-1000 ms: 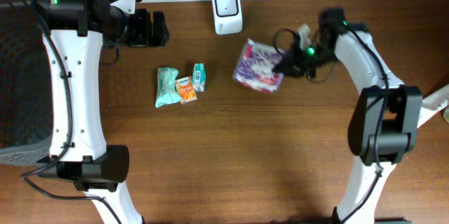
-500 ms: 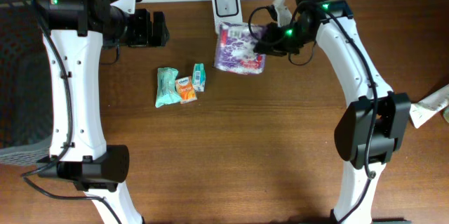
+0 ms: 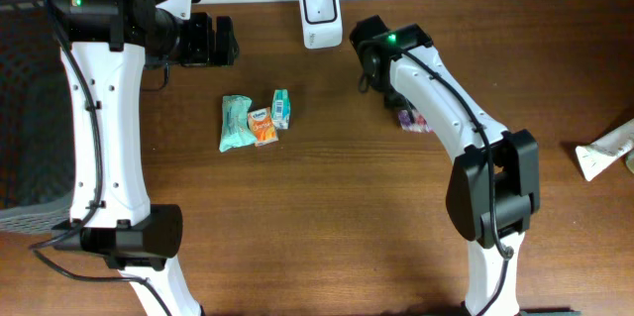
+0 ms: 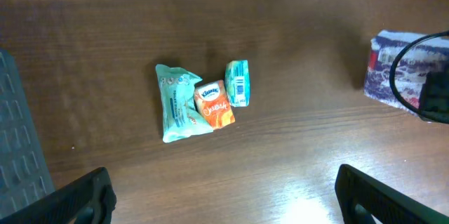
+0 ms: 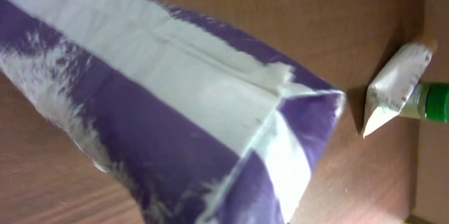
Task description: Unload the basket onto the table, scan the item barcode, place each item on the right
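Only "Kleenex" can be read, on the orange pack [image 4: 214, 104]; the teal packet's [image 4: 177, 104] print is too small. The right gripper [image 3: 404, 108], clenched on the purple package [image 5: 175, 133], sits mostly hidden under its arm, right of centre. The left gripper [image 3: 213, 41] gapes at upper left.

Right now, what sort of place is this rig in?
Likely a mock checkout bench: a white barcode scanner at the back of the wooden table, small retail packets, and a purple pack.
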You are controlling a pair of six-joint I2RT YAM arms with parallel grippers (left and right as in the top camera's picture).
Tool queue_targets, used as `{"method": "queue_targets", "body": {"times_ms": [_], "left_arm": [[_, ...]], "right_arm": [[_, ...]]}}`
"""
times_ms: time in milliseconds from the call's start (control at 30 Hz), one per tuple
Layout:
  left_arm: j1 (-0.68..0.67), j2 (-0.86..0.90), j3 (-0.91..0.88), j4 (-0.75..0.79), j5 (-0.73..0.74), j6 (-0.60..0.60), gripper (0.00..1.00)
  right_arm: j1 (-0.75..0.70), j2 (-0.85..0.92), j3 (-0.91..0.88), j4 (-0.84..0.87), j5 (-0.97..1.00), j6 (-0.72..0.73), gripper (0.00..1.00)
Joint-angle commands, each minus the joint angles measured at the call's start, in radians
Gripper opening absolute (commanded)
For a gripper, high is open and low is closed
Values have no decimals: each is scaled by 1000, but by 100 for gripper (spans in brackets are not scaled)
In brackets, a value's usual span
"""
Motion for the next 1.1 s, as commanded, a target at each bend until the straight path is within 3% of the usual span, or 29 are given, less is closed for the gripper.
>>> {"method": "queue_targets", "body": {"times_ms": [0, 67, 100, 167, 267, 333, 400, 600, 667, 767, 833, 900, 967, 1067], "left_arm": [[6, 5, -1, 2, 0, -3, 99], [6, 6, -1, 2, 0, -3, 99], [6, 5, -1, 2, 0, -3, 99], [6, 5, -1, 2, 0, -3, 99], [6, 6, -1, 2, 0, -3, 99], [6, 6, -1, 2, 0, -3, 99], [6, 6, -1, 2, 0, -3, 99], [6, 5, -1, 2, 0, -3, 99], [6, 6, -1, 2, 0, -3, 99], [6, 6, -1, 2, 0, -3, 99], [6, 5, -1, 1, 0, -3, 99], [6, 5, -1, 2, 0, -3, 99], [6, 6, -1, 2, 0, -3, 99], [6, 6, -1, 2, 0, -3, 99]], "right_arm": [[8, -15, -38, 0, -84, 16, 9], [29, -15, -38, 3, -170, 16, 19], [44, -15, -38, 7, -224, 16, 40], [72, -15, -20, 11, -314, 16, 70], [87, -16, 67, -6, -456, 12, 86], [83, -16, 157, -22, -603, -128, 89], [76, -16, 224, -50, -651, -185, 99], [-62, -16, 272, -97, -667, -183, 99], [-149, -15, 257, -110, -826, -185, 100], [-201, -15, 178, -115, -951, -222, 91], [-209, -15, 47, -52, -996, -221, 77], [-209, -15, -77, 64, -1108, -221, 74], [-209, -15, -214, 248, -1238, -175, 65], [-209, -15, -337, 435, -1234, -71, 56]]}}
